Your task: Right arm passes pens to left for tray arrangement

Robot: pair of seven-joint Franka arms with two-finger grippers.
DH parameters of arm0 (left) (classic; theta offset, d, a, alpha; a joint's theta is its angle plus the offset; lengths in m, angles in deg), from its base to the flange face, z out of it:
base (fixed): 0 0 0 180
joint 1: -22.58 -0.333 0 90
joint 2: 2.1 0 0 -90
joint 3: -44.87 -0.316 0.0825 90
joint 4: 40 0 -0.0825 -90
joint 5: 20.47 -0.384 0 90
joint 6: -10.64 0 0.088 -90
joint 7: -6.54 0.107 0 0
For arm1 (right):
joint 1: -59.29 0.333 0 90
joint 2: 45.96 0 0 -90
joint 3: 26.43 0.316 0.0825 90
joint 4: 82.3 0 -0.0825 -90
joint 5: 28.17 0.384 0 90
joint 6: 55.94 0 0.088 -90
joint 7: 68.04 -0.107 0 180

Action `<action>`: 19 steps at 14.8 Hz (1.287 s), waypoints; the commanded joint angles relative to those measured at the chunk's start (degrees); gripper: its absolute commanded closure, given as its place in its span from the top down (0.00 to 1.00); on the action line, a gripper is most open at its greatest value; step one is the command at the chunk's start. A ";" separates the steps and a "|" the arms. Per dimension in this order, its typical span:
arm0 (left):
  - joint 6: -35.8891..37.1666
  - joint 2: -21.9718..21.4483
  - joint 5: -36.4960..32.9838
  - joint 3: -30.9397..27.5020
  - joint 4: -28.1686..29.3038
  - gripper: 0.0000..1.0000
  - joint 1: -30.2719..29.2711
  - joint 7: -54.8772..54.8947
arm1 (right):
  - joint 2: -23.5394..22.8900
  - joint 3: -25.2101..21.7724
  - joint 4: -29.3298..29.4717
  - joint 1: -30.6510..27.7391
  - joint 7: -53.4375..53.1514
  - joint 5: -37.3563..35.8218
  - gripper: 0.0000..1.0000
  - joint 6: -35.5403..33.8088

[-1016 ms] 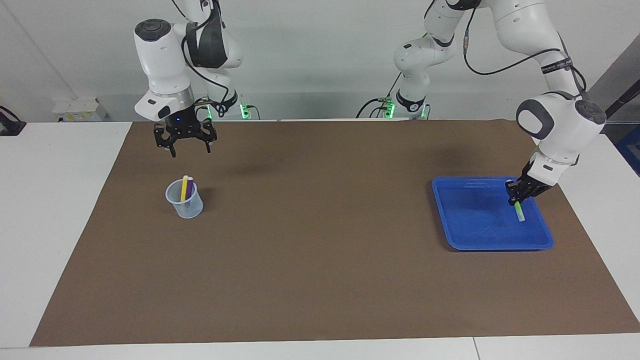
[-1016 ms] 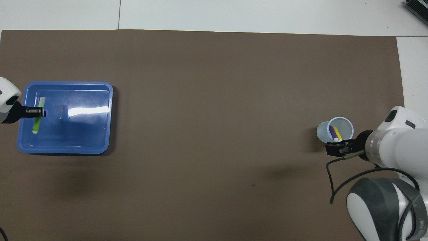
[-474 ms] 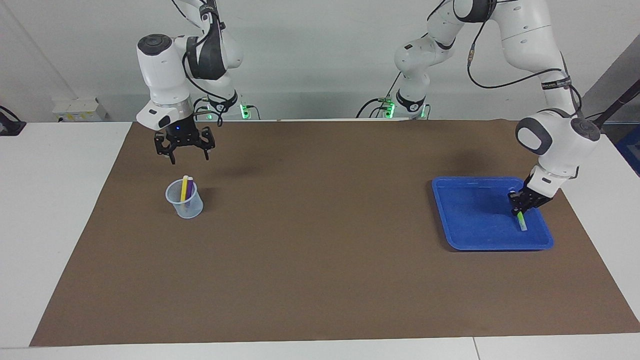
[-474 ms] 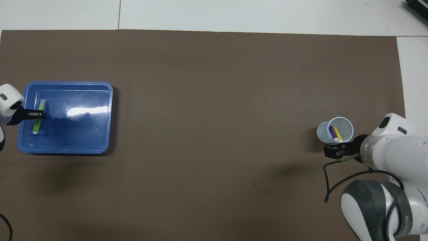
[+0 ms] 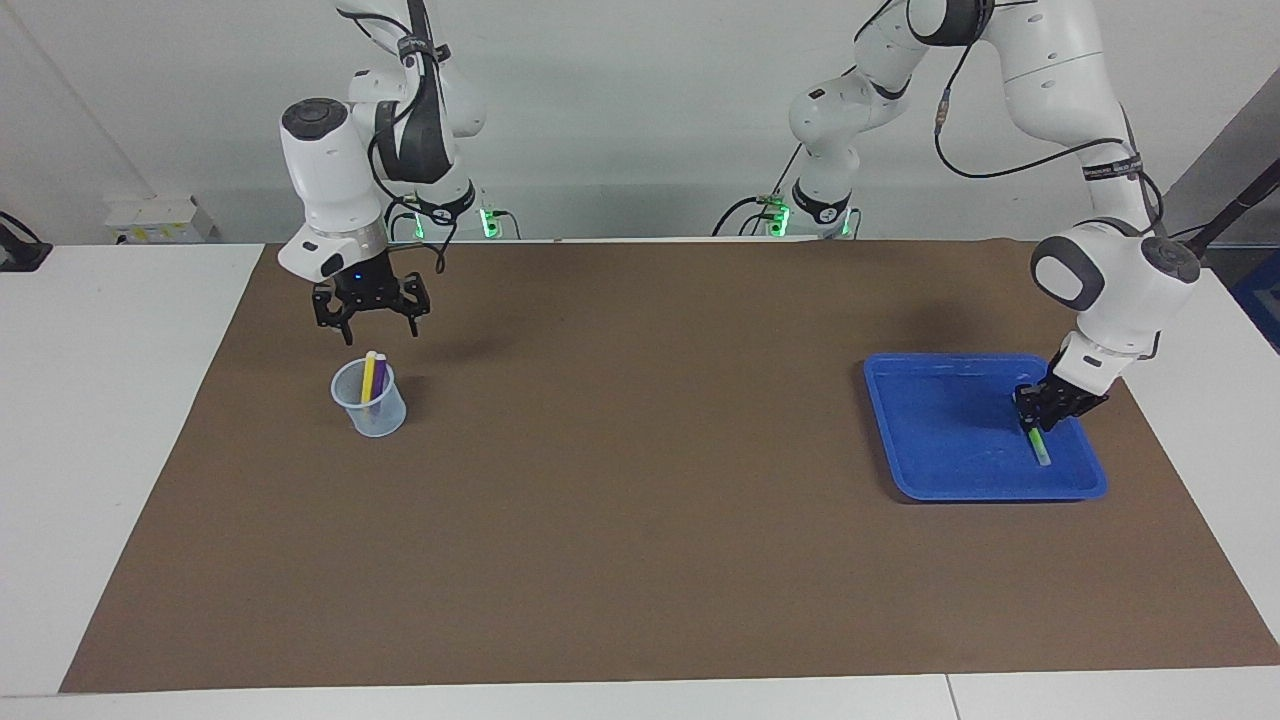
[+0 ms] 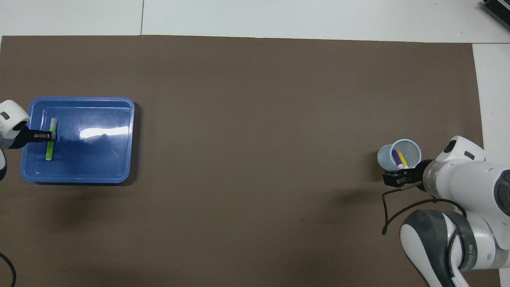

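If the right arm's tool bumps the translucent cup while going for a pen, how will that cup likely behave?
The cup looks thin and light, so it would probably slide on the brown mat. The yellow pen and purple pen lean and stick above its rim, so it may tip. The right tool hovers above it.
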 commanded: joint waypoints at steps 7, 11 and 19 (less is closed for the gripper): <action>12.09 -2.94 -1.04 0.63 -4.87 0.79 0.42 -2.64 | -4.45 0.56 -0.34 -2.29 1.11 -1.77 0.87 4.85; 19.65 -7.60 -0.51 0.98 -4.87 1.00 3.40 -9.48 | -4.45 0.56 -0.25 -2.29 1.11 -1.77 0.70 4.50; 33.81 -16.91 8.70 1.07 -5.84 1.00 15.52 -37.06 | -4.45 0.47 0.10 -2.73 1.29 -1.77 0.50 3.44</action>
